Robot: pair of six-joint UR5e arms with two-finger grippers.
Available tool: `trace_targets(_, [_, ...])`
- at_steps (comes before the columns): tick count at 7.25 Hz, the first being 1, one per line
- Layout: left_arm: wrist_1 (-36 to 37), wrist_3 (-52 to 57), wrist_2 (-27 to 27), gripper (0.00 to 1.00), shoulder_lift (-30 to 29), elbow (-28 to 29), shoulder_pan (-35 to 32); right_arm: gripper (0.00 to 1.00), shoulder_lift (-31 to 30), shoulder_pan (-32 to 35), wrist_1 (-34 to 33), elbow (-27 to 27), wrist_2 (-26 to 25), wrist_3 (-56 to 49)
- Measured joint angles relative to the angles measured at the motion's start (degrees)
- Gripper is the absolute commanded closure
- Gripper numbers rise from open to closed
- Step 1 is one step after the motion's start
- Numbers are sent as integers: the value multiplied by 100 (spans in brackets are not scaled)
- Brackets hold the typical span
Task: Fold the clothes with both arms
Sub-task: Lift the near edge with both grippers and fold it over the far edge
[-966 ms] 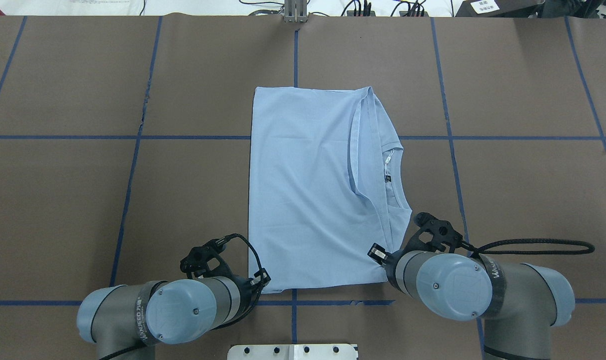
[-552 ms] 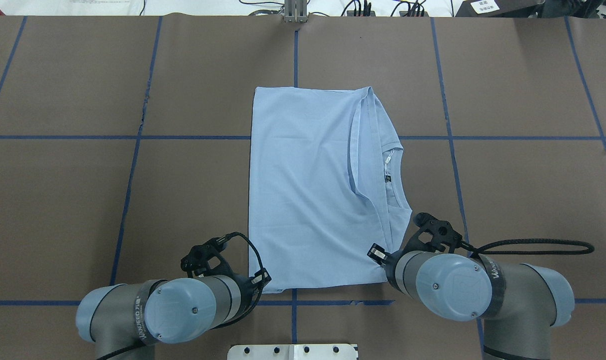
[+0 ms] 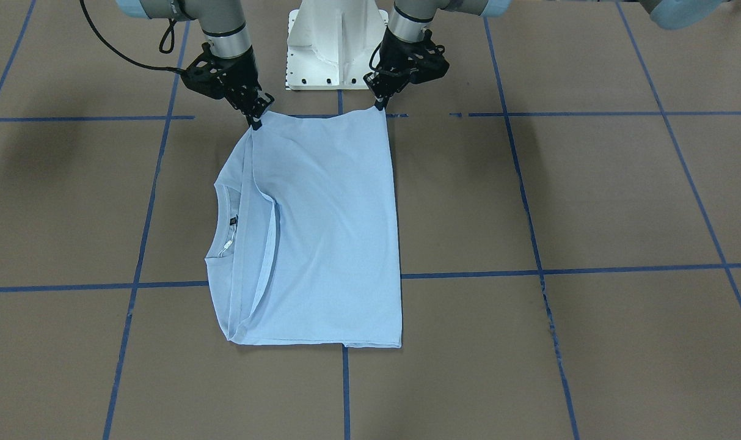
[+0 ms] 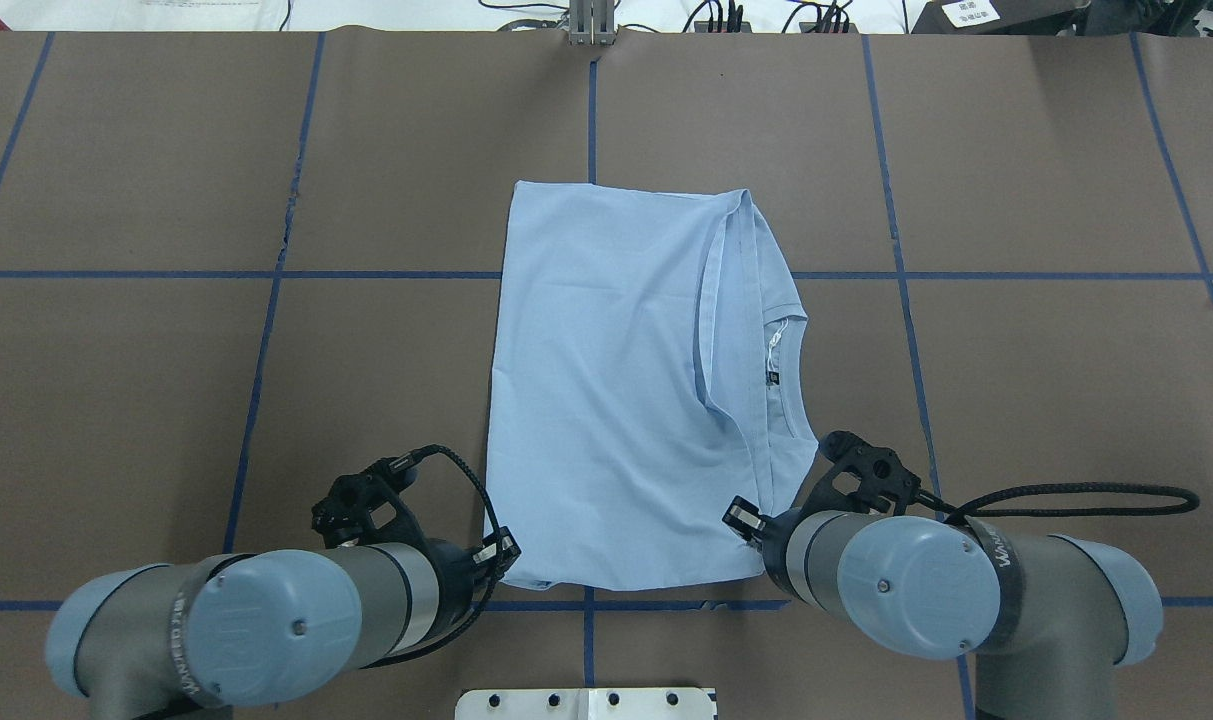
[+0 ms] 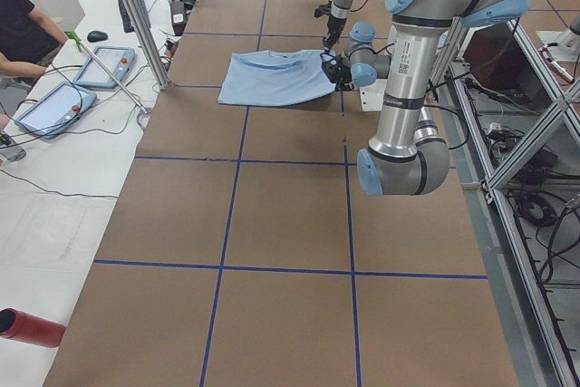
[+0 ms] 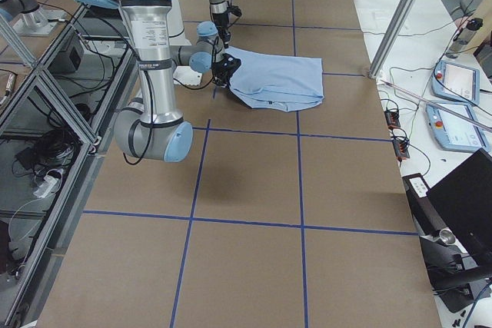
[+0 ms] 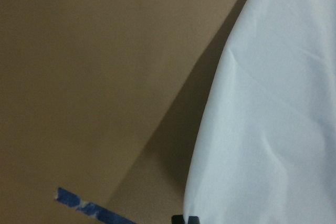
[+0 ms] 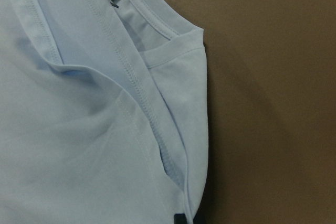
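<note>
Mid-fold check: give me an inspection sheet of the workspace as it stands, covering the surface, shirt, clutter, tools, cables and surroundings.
surface: brown table cover with a blue tape grid, lying flat.
job's things: pale blue T-shirt, partly folded, collar toward the robot's right. Its corners nearest the robot look slightly lifted.
clutter: nothing seen.
grippers: left tool and right tool are each shut on a near corner of the T-shirt.
cables: black cable loops off the right wrist, apart from the T-shirt. More leads sit past the table's far edge.
surroundings: operator at a side bench with pendants.
</note>
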Motion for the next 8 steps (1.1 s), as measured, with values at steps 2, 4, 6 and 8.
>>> trace_targets(2, [217,-235,-3,100,82,-664,83,100,-129,-87,-257,555,296,0])
trace_targets(4, [506,-315,-5,100,-83,-929,-5,100,-277,28,-361,988,444,0])
trace_targets(6, [573,297,-24,100,-351,-716,-721,100,-188,548,-379,1000,626,-16])
trace_targets(8, [557,893,-44,100,-605,-225,-1328,100,341,1387,-383,373,1312,-75])
